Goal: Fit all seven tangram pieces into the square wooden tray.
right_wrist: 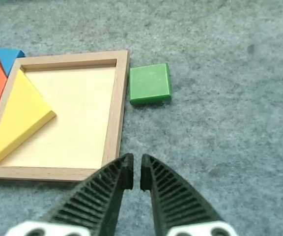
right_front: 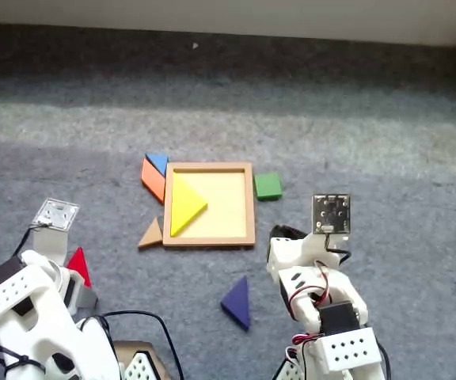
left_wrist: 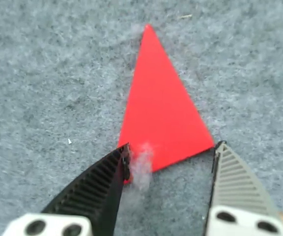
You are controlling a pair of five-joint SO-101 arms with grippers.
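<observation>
Left gripper (left_wrist: 173,146) spread wide, straddling the red triangle (left_wrist: 158,113); right gripper (right_wrist: 136,164) pinched almost closed, empty, beside the wooden tray (right_wrist: 117,113)'s near-right corner.

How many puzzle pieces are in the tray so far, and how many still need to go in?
Just one is in: the yellow triangle lies inside the tray. The left gripper is open astride one end of the red triangle, which lies flat on the carpet. Also outside: the orange piece, blue triangle, tan triangle, green square and dark blue triangle. So six remain.
</observation>
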